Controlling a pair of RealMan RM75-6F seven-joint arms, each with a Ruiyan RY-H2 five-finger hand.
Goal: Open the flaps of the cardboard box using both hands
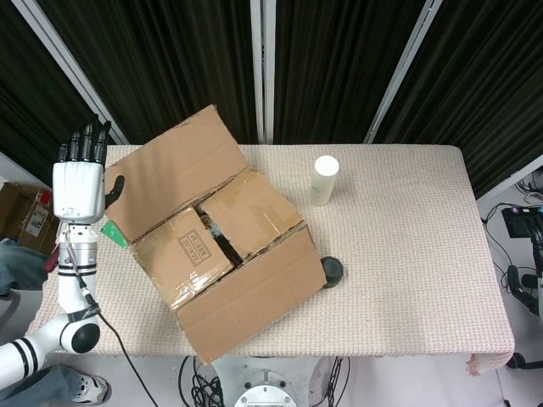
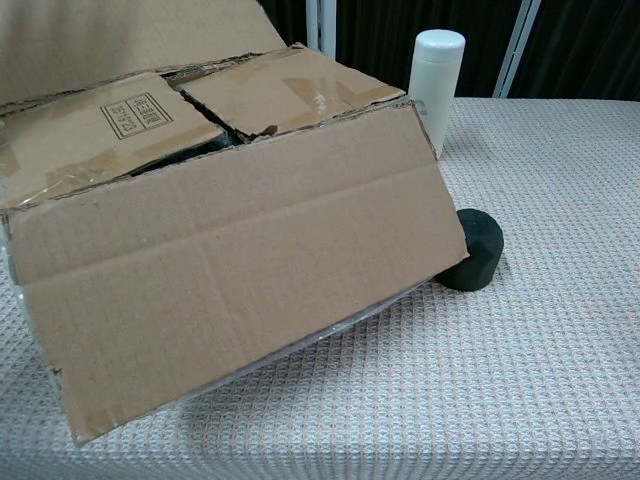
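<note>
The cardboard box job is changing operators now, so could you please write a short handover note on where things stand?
Left hand: raised at the table's left edge, fingers straight up, thumb over the inner face of the far flap; whether it grips it is unclear.
Right hand: partly in view, off the table's right edge.
Cardboard box: sits skewed on the table, one corner by a small black object, white cylinder behind it.
Done: the far flap stands open.
Left: the two inner flaps lie closed across the top, and the near flap hangs down over the front; bring in the right hand.
</note>
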